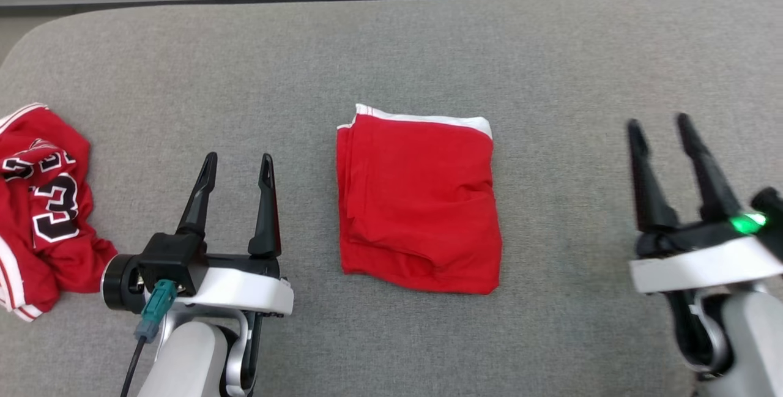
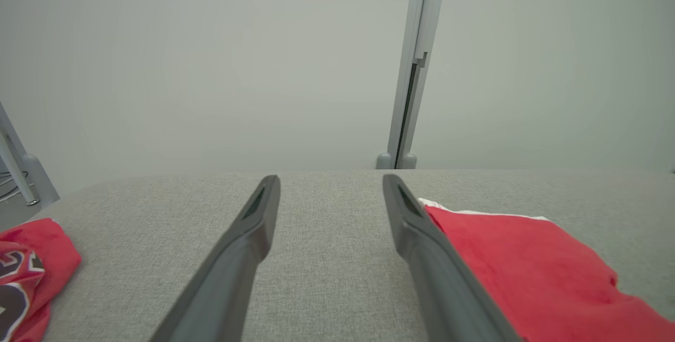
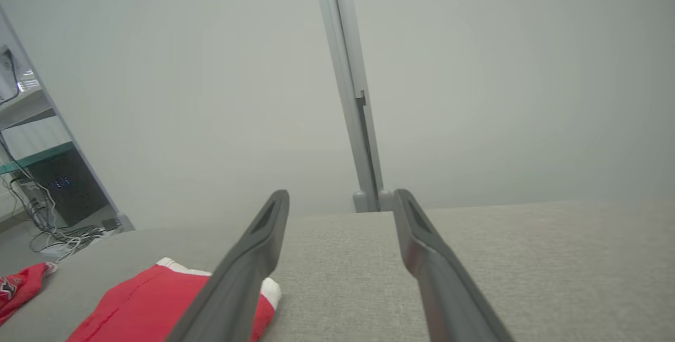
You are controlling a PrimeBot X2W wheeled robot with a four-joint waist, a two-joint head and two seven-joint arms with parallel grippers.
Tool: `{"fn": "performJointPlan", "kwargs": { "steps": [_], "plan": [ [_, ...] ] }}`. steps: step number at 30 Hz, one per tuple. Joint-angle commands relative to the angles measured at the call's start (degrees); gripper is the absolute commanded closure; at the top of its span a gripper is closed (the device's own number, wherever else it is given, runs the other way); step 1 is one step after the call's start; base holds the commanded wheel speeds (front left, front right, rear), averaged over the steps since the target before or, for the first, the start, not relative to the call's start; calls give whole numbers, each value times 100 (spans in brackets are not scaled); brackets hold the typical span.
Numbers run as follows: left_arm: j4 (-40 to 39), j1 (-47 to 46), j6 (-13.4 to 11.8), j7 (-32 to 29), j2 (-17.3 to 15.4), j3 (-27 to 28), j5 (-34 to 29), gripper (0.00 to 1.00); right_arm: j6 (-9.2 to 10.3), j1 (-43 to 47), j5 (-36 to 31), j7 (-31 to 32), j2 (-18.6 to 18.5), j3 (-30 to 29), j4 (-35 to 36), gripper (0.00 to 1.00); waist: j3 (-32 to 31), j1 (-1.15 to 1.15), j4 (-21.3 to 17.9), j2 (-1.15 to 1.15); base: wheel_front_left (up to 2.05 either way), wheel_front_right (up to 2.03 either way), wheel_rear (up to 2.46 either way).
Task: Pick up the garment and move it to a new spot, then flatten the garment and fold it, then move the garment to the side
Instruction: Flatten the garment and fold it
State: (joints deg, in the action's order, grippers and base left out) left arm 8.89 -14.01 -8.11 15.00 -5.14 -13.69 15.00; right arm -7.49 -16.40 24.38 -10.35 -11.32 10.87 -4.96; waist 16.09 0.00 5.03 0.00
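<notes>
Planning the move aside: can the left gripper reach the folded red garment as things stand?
Probably yes: the open left gripper sits just beside the folded red garment, only bare grey surface between them.

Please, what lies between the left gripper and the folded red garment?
That stretch is bare: in the head view, plain grey fabric surface lies between the left gripper and the folded red garment.

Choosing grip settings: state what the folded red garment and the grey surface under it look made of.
Folded red garment: thin matte cloth, possibly cotton or polyester; soft creases, white band along its far edge. Grey surface: coarse heathered textile, likely upholstery over padding; visible weave, rounded corner.
</notes>
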Motion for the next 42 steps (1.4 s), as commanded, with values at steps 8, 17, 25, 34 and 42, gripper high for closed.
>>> {"fn": "performJointPlan", "kwargs": {
  "steps": [8, 17, 25, 34, 42],
  "plan": [
    [6, 402, 10, -28, -266, 131, 63, 0, 0, 931, -448, 431, -23, -1035, 369, 0, -411, 0, -261, 0, 0, 0, 0],
    [-152, 1058, 50, -290, -498, 106, 181, 0, 0, 1771, -643, 792, 90, -1045, 562, 0, -1134, 0, -285, 0, 0, 0, 0],
    [-371, 1562, -53, -432, -610, 167, 280, 0, 0, 2240, -760, 1041, 229, -1107, 799, 0, -1543, 0, -312, 0, 0, 0, 0],
    [-512, 1839, -143, -549, -641, 100, 281, 0, 0, 2449, -915, 1274, 318, -1189, 1028, 0, -1703, 0, -294, 0, 0, 0, 0],
    [-529, 1879, -170, -593, -646, 46, 313, 0, 0, 2455, -1032, 1383, 364, -1257, 1101, 0, -1746, 0, -293, 0, 0, 0, 0]
  ]
}}
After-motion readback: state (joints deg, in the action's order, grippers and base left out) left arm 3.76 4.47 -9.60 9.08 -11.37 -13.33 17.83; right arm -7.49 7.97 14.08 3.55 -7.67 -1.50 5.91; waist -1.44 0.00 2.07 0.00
